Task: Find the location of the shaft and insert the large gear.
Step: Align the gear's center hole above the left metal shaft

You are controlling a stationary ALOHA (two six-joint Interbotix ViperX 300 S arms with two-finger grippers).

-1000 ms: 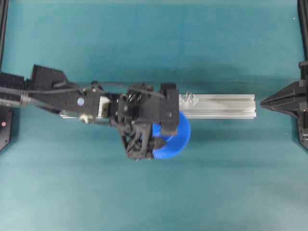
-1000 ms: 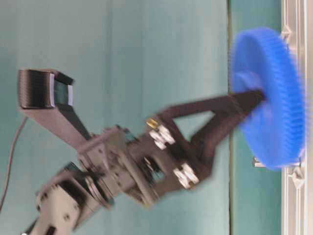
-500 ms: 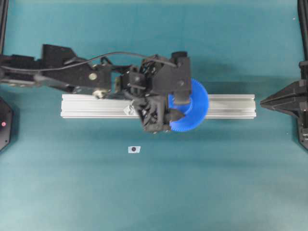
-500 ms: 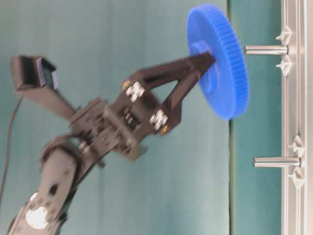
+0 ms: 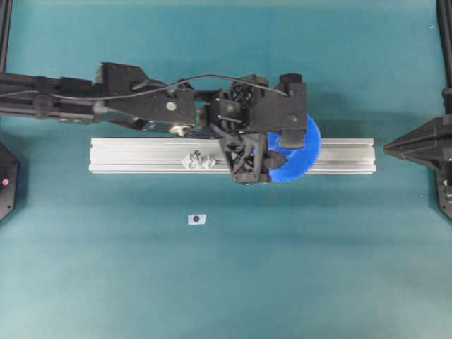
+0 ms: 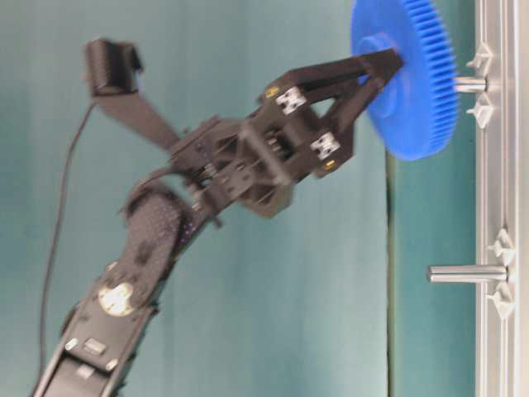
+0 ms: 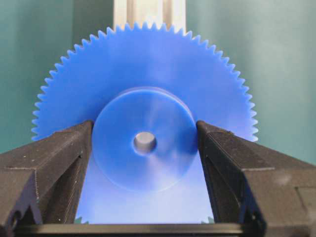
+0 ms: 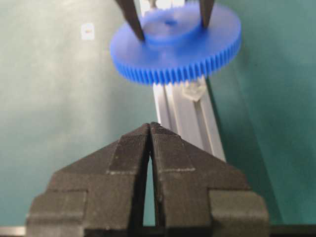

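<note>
Now the left tool, clamped on the hub of the large gear, has carried it over the rail onto the shaft; peg tip looks entering the bore, insertion likely starting. Right tool closed, empty, at surface's right edge.

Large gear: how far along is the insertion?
Done: the left claw has the large gear gripped by its hub and carried over the aluminium rail. In hand: lining it up; in the table-level view the shaft tip is at the gear's face. Left: seating it down to the mount and releasing. The right claw sits shut, apart.
</note>
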